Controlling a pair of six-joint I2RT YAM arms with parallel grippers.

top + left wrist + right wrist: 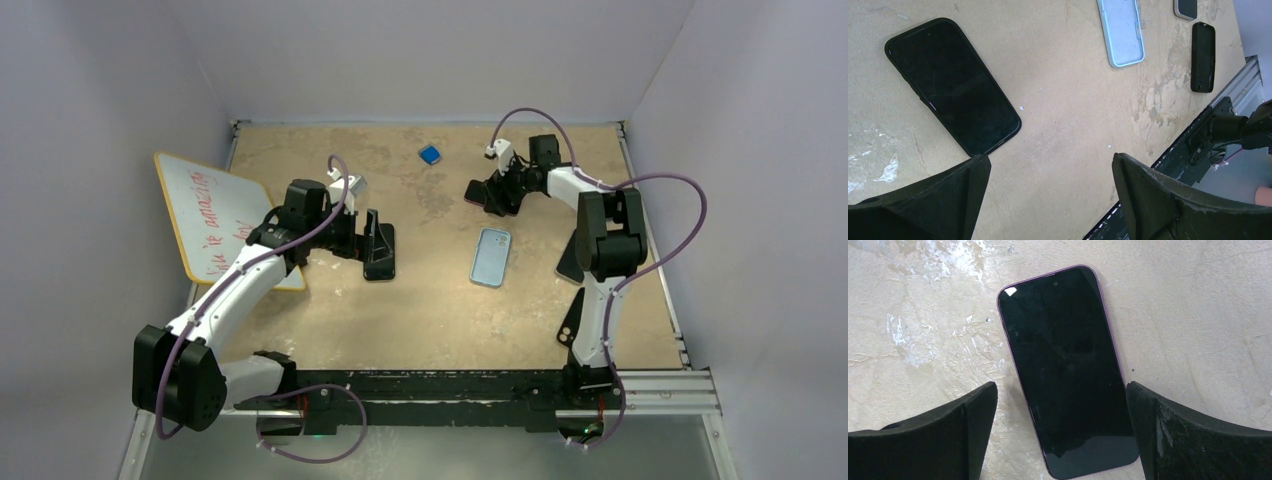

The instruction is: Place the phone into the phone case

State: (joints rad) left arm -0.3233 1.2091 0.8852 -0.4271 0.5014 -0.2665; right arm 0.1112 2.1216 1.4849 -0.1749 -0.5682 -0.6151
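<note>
A phone with a pink rim and dark screen point(1068, 370) lies face up on the brown table. My right gripper point(1063, 435) is open, one finger on each side of its lower end, not touching it. In the top view the right gripper point(490, 195) is just right of centre, towards the back, and covers most of that phone. A light blue phone case point(491, 256) lies open side up at centre right; it also shows in the left wrist view point(1120, 32). A black phone point(953, 85) lies just ahead of my open, empty left gripper point(1048, 200), which shows in the top view point(375, 240).
A whiteboard point(215, 215) with red writing lies at the left edge. A small blue object point(430, 154) sits at the back. A black case point(1203, 56) and another device point(1186, 7) lie by the right arm. A metal rail point(660, 385) runs along the near edge.
</note>
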